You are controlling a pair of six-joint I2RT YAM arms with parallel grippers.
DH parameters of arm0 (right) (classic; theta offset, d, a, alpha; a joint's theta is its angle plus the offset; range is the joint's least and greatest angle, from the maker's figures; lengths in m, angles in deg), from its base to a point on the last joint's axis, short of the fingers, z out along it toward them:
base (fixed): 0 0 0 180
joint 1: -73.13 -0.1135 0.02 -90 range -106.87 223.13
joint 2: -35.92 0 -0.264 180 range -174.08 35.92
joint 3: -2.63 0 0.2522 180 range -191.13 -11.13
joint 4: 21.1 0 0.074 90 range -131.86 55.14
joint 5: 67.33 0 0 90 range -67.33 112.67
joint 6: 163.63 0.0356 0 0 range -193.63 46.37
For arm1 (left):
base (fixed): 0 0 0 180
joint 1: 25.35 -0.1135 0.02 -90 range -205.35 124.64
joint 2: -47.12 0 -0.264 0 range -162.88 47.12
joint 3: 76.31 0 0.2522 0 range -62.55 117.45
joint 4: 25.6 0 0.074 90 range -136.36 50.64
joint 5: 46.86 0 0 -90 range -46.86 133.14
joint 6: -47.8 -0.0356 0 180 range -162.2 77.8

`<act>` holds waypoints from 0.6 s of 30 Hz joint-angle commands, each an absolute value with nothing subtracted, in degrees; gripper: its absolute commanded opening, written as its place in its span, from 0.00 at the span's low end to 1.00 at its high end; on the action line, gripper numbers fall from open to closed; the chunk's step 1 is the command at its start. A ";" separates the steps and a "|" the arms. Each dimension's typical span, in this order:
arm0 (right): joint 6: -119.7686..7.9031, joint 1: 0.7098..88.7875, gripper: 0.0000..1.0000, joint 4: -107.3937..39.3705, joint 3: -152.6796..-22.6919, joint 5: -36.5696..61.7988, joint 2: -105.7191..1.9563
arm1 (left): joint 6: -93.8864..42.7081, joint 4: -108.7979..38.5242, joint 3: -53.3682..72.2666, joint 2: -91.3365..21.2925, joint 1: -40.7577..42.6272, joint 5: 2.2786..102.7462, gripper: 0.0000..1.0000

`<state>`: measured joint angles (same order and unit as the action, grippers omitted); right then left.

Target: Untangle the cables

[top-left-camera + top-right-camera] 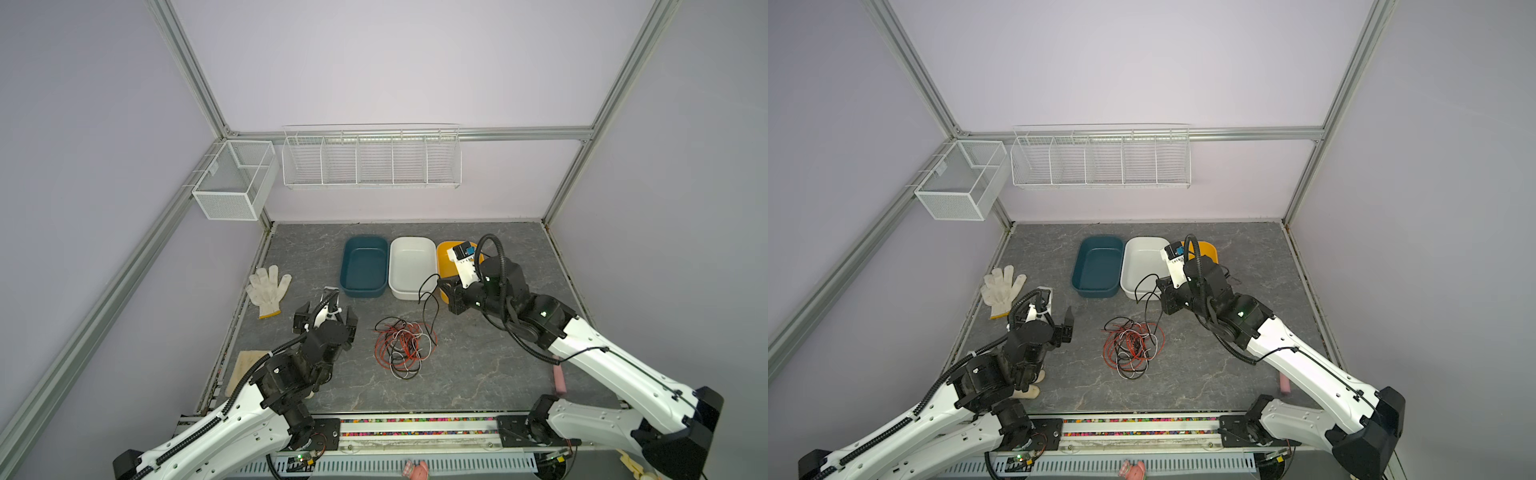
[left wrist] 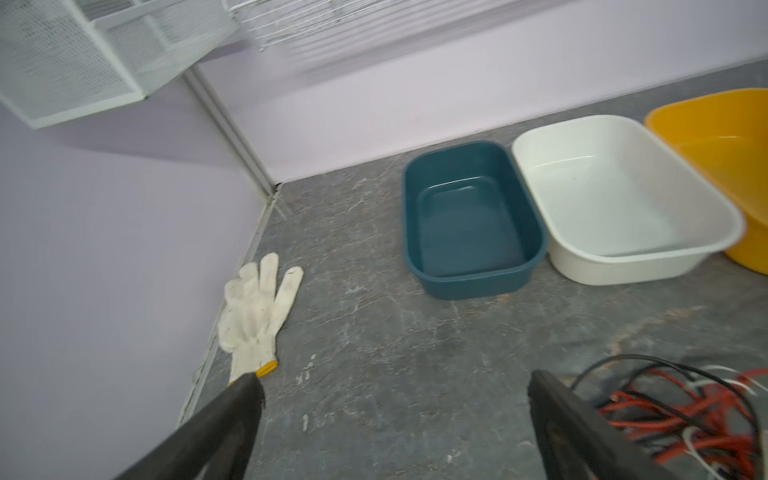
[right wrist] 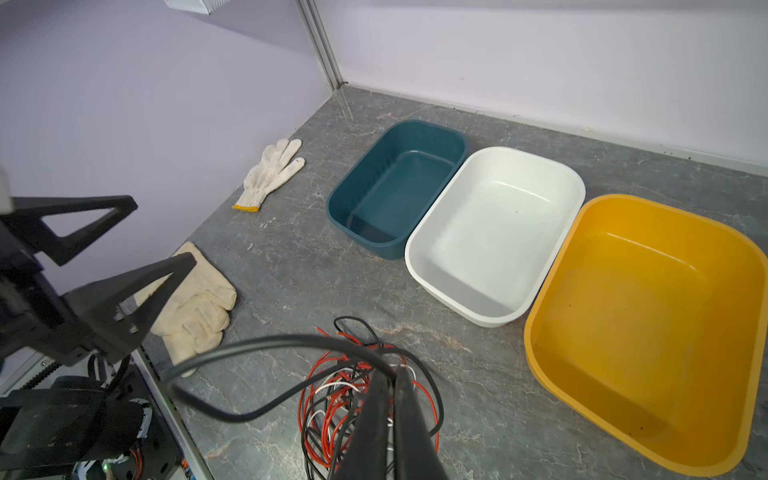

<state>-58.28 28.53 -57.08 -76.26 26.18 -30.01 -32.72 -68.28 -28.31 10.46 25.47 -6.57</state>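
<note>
Risk first. Right hand (image 1: pixel 443 287) is pinched together on one black cable (image 3: pixel 270 340), raised above the desk (image 1: pixel 478 365) at the near rim of the white tub (image 1: pixel 411 266). The right wrist view shows its fingers (image 3: pixel 411 415) pressed flat with the strand running in between them. That strand drops into the cables (image 1: pixel 403 347), and nothing pins the pile. A straight pull would therefore likely drag the whole bundle along or cinch a loop tighter. The thin, smooth insulation may also slip out of the pinch. Left hand (image 1: pixel 326 318) stands wide apart and holds nothing. It is off to the left of the white tub and beside the bundle, not touching it. Judged well placed to hold the pile down, but it could snag neighbouring strands if lowered carelessly. Cables: one loose knot of string-thin wires, mostly red-orange, with black and white threaded through in overlapping, curling loops. The knot lies on the desk in front of the white tub, on the robot's side and apart from it. Strand count cannot be told.
</note>
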 commanded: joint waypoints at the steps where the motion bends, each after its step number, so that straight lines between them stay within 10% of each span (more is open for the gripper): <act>1: -58.96 28.96 0.06 -58.80 -80.14 26.76 -33.13 | -29.98 -66.03 -31.07 13.50 23.18 -5.99 0.99; 18: -59.93 30.33 0.06 -62.04 -99.86 26.42 -51.02 | -33.27 -62.63 -33.10 15.83 22.81 -7.32 0.99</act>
<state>-58.69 29.34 -61.10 -97.54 25.61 -49.49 -32.44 -63.61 -32.42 15.79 23.11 -6.18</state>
